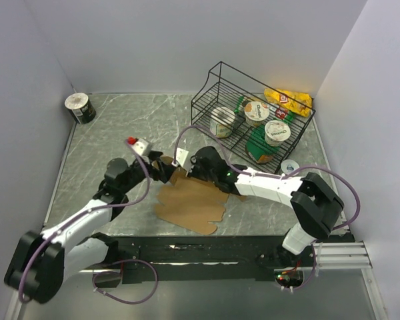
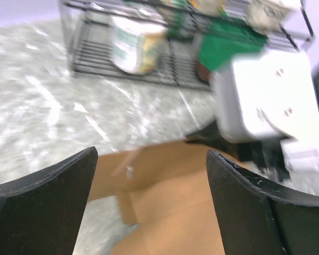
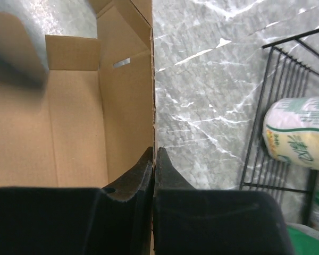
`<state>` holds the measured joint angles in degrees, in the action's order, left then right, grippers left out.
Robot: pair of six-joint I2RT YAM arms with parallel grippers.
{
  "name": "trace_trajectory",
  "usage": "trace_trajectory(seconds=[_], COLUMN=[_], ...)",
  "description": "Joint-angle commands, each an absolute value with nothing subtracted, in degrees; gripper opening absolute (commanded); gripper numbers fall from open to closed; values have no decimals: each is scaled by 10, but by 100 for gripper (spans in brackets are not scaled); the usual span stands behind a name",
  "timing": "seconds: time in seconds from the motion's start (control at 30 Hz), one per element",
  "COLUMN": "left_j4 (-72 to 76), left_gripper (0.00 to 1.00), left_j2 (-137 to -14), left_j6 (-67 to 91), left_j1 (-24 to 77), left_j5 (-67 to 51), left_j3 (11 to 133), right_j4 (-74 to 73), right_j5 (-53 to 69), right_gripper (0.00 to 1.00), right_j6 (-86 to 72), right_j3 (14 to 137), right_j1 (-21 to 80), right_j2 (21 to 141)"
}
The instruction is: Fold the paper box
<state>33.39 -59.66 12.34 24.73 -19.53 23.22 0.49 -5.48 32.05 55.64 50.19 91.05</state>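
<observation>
Right wrist view: right tool [image 3: 154,159] clamps the paper box [image 3: 69,117] edge; left tool [image 2: 151,154] hovers nearby, spread.

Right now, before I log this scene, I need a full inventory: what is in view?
paper box: one, brown, partly folded, near middle
wire basket: one, black, far right
cups: three, white, labelled, in basket
packet: one, green, in basket
bag: one, yellow, basket's far right corner
cylinder: one, black and white, far left corner
small roll: one, white, beside basket
table: one, grey marbled
left arm: one, white and black, jaws open above box
right arm: one, white and black, jaws shut on box edge
</observation>
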Motion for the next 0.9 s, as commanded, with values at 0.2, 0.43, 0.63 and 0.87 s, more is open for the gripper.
trace_trajectory(seconds=[0.2,0.43,0.63,0.87], left_j4=[262,324,373,407], left_gripper=[94,92,90,87], left_j2=[-587,-756,-844,-896], left_j6=[235,286,303,310], left_j1=[161,98,91,91], left_j5=[-66,-112,-154,-210], left_j3=[245,281,311,313], right_j4=[106,163,185,244], right_j5=[-160,-217,-250,-329], right_gripper=[0,0,0,0], right_j6=[346,373,388,410], right_j3=[499,468,458,457], right_j1=[555,586,607,620], right_j2=[892,896,915,964])
